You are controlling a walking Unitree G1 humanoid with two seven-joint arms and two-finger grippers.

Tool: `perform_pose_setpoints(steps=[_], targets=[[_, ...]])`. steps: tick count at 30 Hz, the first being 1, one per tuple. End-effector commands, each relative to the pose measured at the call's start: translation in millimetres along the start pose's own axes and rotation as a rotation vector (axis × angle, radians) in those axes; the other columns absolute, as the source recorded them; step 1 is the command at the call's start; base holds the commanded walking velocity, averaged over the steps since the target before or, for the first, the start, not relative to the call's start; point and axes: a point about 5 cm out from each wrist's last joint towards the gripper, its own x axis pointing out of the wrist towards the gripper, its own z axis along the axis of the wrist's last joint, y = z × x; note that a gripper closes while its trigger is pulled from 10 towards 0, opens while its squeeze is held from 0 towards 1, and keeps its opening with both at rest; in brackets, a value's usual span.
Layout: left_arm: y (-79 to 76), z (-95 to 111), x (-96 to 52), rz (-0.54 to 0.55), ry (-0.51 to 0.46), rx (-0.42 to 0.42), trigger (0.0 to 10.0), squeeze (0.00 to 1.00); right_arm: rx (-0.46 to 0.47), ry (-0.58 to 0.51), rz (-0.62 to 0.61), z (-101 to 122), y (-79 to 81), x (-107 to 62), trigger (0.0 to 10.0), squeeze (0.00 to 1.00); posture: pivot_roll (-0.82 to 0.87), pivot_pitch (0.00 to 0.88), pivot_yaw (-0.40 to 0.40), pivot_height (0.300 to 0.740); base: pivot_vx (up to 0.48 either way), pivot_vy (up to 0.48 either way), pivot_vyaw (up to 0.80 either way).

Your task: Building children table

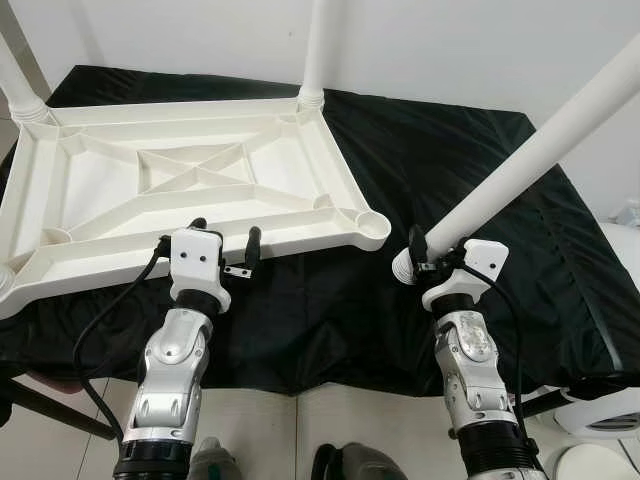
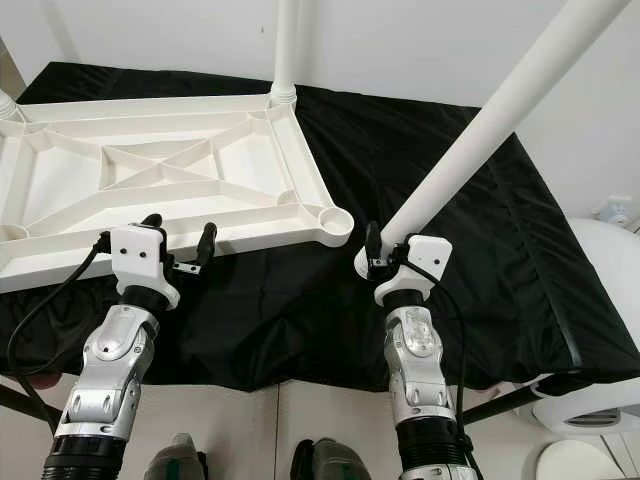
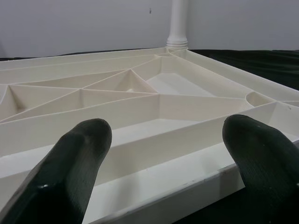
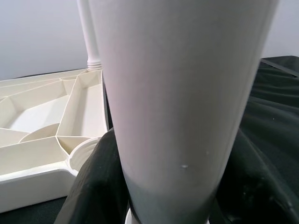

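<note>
Fitting legs into the upturned top looks to be the step in hand. Largest first: the worktop draped in black cloth carries the white plastic ribbed tabletop, lying underside up, which covers its left half. Two white round plastic legs already stand in the far corner sockets, one at the far right corner and one at the far left corner. The near right corner socket, a round cup moulded into the frame, is open and waiting.

A third long white tapered leg slants up and away to the right, with its threaded lower end just beside that open socket but apart from it, over the cloth. The right tool is clamped on this leg near its lower end; the right wrist view has the leg running up between the two black fingers, with the cup-shaped socket just beside it.

The left tool hangs at the near long rim of the tabletop with its fingers apart, one finger over the frame and the other at its edge, holding nothing.

Next, I judge, the right tool must swing the leg upright, carry its end leftward over the socket and seat it, likely with a twist, while the left tool steadies the rim against sliding.
</note>
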Motion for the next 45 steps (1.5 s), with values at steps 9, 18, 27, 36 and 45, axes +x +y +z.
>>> perform_pose_setpoints(steps=[9,18,27,36,45], targets=[[-1.3,3.5,0.2,-0.002,-0.007,-0.015,10.0,0.0,-0.001,0.027,-0.003,-4.2,-0.9,-4.6,10.0,0.0,0.07,0.037,-0.074,0.74,0.0,0.0,0.0],[-2.2,3.1,-2.7,-0.009,-0.008,-0.015,10.0,0.0,0.002,0.032,0.002,-5.0,0.5,-4.6,10.0,0.0,0.08,0.037,-0.076,0.74,0.0,0.0,0.0],[-3.9,5.4,-4.1,-0.019,-0.022,-0.014,10.0,0.0,0.006,0.03,0.0,-4.6,0.6,-4.1,10.0,0.0,0.08,0.038,-0.075,0.74,0.0,0.0,0.0],[-4.7,6.5,-4.9,-0.023,-0.033,-0.012,10.0,0.0,0.007,0.032,-0.001,-4.7,0.6,-5.0,10.0,0.0,0.07,0.039,-0.074,0.74,0.0,0.0,0.0],[-5.8,6.9,-5.5,-0.026,-0.035,-0.011,10.0,0.0,0.008,0.031,-0.004,-4.9,0.6,-4.3,10.0,0.0,0.08,0.037,-0.073,0.74,0.0,0.0,0.0]])
